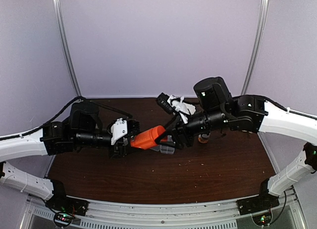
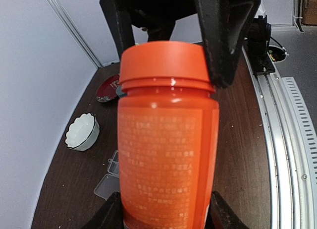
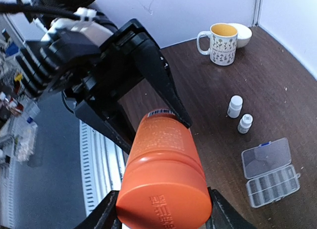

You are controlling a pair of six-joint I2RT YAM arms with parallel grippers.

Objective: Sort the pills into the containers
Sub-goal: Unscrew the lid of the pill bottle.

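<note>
One orange bottle [image 3: 166,154] (glossy), clear gridded box [image 3: 274,184]

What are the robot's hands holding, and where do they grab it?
The orange bottle. The jaws of the left gripper clamp its body; those of the right gripper pinch its cap.

organizer box [image 2: 106,185]: half hidden behind orange bottle [image 2: 168,154] | bottle's base: cropped
</note>
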